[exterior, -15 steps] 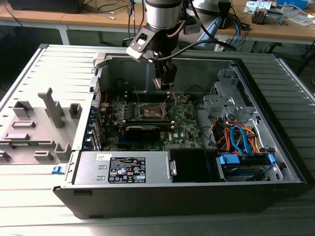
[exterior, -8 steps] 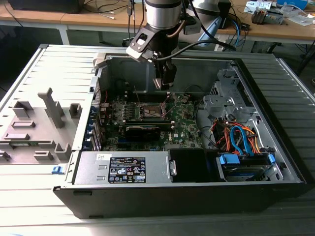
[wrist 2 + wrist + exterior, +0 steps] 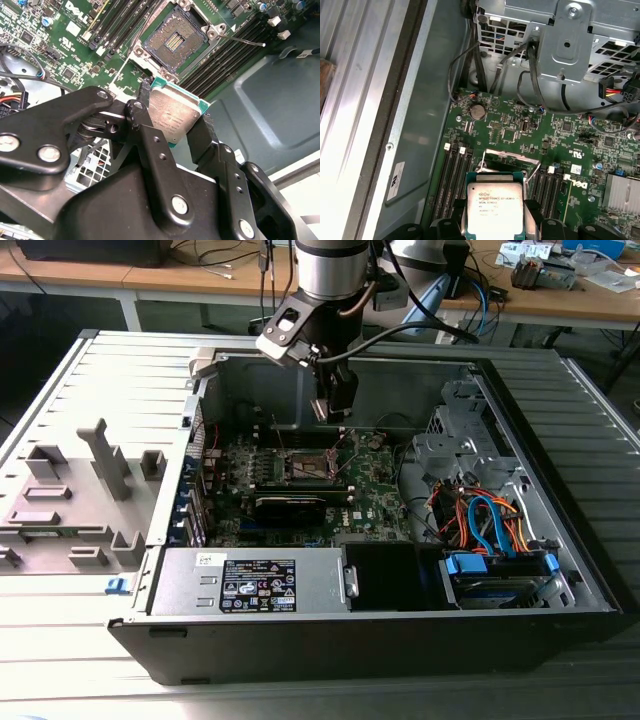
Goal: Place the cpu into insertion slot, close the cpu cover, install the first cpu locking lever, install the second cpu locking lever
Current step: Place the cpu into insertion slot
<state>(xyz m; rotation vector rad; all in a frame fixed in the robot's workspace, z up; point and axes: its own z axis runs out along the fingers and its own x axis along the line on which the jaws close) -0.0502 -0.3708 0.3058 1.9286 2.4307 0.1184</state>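
My gripper (image 3: 175, 117) is shut on the cpu (image 3: 175, 117), a flat square chip with a silver top and a green edge. The fingers (image 3: 142, 107) pinch two opposite sides of it. I hold it in the air above the motherboard, apart from the insertion slot (image 3: 175, 42), whose dark contact field lies uncovered inside a silver rim. In the first wrist view the cpu (image 3: 495, 207) hides most of the slot. A silver strip behind it looks like the raised cpu cover (image 3: 512, 154). A thin wire locking lever (image 3: 245, 41) sticks out beside the slot. The exterior view has the gripper (image 3: 333, 408) over the slot (image 3: 305, 465).
The open computer case (image 3: 560, 570) walls the board in. Black memory slots (image 3: 225, 55) flank the socket. A long black card (image 3: 300, 502) lies just in front of it, a drive cage (image 3: 560, 40) and cable bundles (image 3: 485, 520) to the exterior view's right. Grey fixtures (image 3: 100, 465) stand outside.
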